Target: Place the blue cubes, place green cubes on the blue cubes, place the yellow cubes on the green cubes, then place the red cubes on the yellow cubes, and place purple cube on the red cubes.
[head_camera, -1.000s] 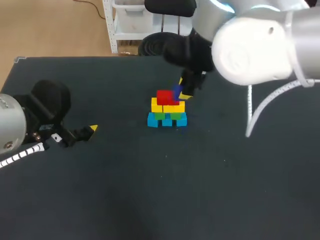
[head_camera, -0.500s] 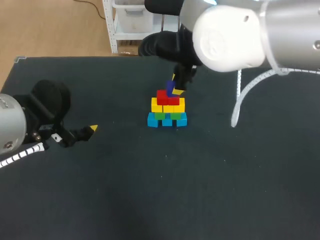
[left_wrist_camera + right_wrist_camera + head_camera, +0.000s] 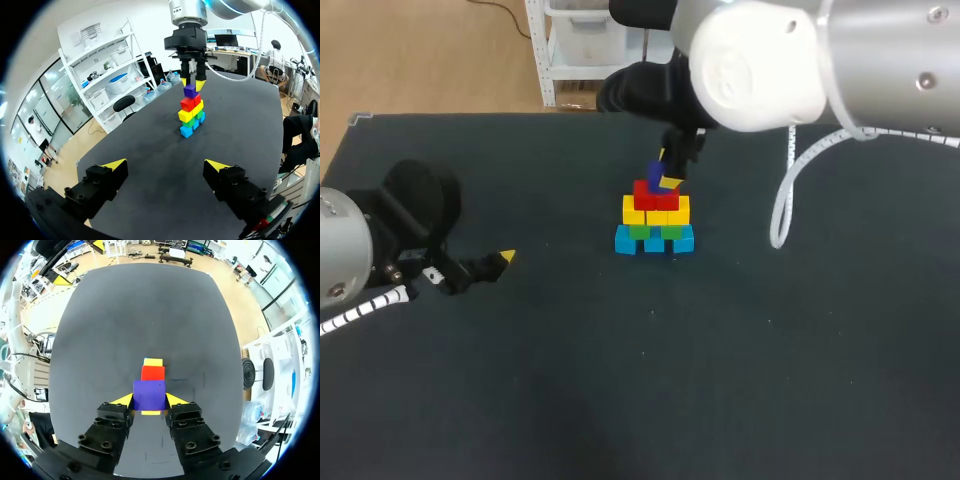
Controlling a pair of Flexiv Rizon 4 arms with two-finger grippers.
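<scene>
Left gripper [image 3: 165, 165]: parked at the table's left side, well apart from the stack, fingers spread wide and empty. It is probably kept clear of the build.

Mid-table: blue cubes [image 3: 654, 242] form the base, then green cubes [image 3: 650, 231], yellow cubes [image 3: 656, 213] and red cubes [image 3: 654, 196].

Purple cube [image 3: 149, 395]: on top, on or just touching the red. The right gripper [image 3: 149, 401] pinches it from both sides from above, likely to steady it before release.

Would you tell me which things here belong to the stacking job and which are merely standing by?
Job: blue cubes, green cubes, yellow cubes, red cubes, purple cube held in the right gripper.
Standing by: left gripper, open, apart from the cubes; the table.
</scene>
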